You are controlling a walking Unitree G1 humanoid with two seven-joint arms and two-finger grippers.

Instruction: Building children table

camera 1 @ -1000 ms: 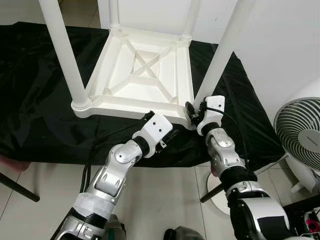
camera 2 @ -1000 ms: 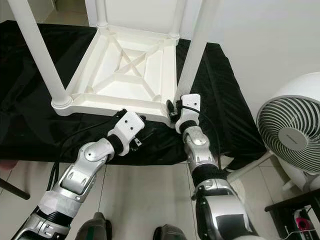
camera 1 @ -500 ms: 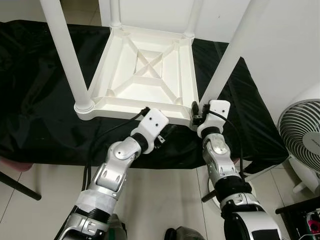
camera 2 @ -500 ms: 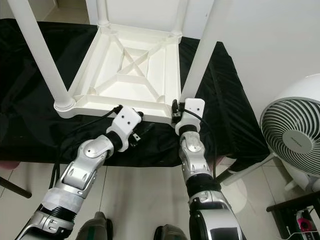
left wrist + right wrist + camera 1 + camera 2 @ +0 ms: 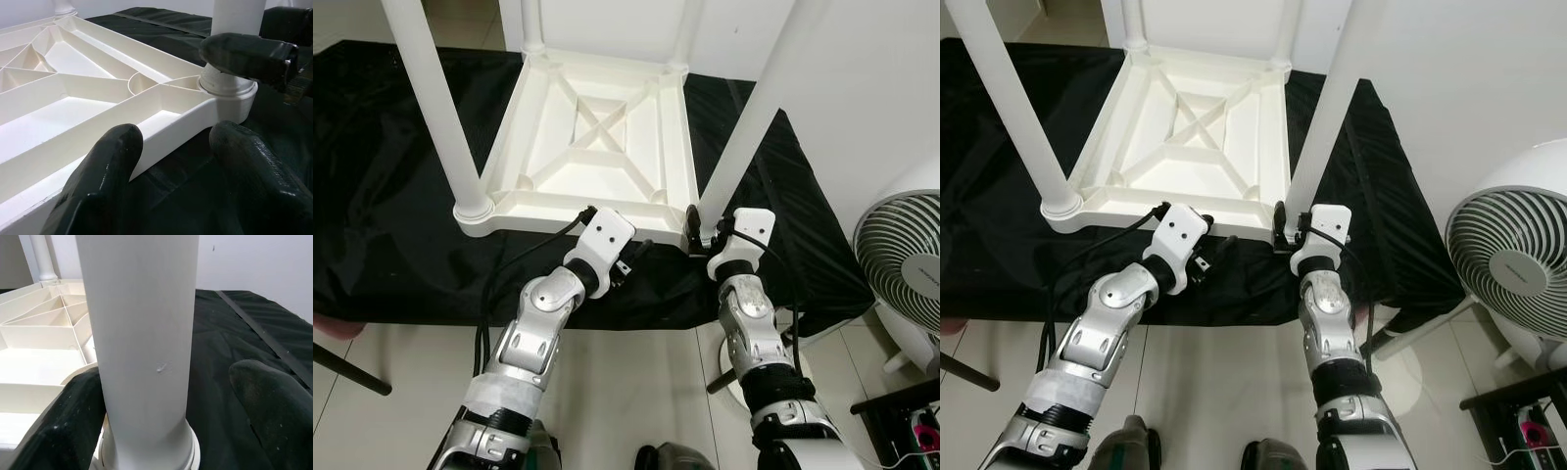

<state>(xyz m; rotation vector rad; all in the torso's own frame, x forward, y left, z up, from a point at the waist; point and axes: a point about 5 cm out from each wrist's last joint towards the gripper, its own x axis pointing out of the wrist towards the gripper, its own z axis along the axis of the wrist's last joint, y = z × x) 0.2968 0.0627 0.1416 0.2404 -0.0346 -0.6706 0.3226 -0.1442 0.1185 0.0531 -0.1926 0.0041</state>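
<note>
Surface: black cloth (image 5: 391, 196) is carrying upturned white table (image 5: 597, 137).
Left pincer (image 5: 171, 161): gaping at table rim.
Right pincer (image 5: 161, 431): straddling table leg (image 5: 142, 333), open.

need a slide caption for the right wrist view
Right pincer open around the white table leg seated in the upturned tabletop on black cloth.

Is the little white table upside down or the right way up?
Upside down. The table shows its ribbed underside, lying on the black cloth, legs pointing up.

Home interior, as I saw it: pale tiled floor (image 5: 626, 392), plain white wall (image 5: 1449, 88), white pedestal fan (image 5: 1513, 269), black cloth (image 5: 382, 176) spread low.
</note>
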